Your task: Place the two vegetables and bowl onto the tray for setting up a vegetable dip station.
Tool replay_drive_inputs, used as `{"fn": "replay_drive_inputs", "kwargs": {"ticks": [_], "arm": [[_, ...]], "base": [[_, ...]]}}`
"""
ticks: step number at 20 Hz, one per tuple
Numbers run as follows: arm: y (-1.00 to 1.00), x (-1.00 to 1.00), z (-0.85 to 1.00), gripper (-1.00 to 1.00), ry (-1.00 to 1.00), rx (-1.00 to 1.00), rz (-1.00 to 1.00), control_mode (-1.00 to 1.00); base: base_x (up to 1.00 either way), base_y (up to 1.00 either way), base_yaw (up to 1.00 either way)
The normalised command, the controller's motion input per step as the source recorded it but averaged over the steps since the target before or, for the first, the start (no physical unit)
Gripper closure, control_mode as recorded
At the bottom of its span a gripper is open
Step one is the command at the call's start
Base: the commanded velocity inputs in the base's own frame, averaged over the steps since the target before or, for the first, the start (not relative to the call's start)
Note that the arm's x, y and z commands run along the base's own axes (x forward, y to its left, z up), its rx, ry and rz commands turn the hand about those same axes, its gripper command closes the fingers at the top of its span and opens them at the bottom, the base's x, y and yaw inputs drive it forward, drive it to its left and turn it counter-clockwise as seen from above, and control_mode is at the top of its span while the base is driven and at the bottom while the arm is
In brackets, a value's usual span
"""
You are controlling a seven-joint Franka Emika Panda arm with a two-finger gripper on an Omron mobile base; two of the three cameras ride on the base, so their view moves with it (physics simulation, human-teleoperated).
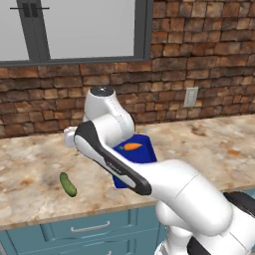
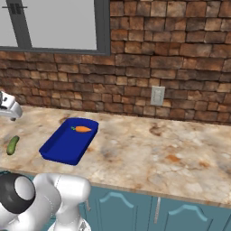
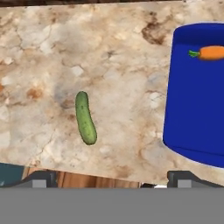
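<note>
Orange against deep blue marks what is done so far: in the left base view the carrot lies inside the tray, toward its far end, while the cucumber lies out on the marbled bench, off at about nine o'clock from the tray and well apart from it. The white arm crosses in front of the tray and hides much of it.

From the right base view the tray sits at the left of the bench with the carrot at its twelve o'clock end, green top pointing left. The cucumber lies at the tray's nine o'clock, clear of its rim. The gripper shows at the left edge, above the cucumber.

Looking down from the hand view, the cucumber lies bare on the stone at about eleven o'clock from the gripper, whose fingertips stand spread wide with nothing between them. The tray fills the three o'clock side, carrot inside.

By my reading, one vegetable is placed; the cucumber and the bowl are left to do, and I cannot tell where the bowl is.
</note>
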Motion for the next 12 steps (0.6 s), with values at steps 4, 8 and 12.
{"fn": "replay_drive_inputs", "kwargs": {"ticks": [4,8,12], "arm": [[0.33,0.16,0.0,-1.0,0.14,0.0,0.0,-1.0],[0.31,0.24,-0.01,-1.0,0.14,0.0,0.0,-1.0],[0.31,0.27,-0.17,-1.0,0.08,-0.03,0.0,-1.0]], "base": [[0.0,0.0,0.0],[0.0,0.0,0.0],[0.0,0.0,0.0]]}}
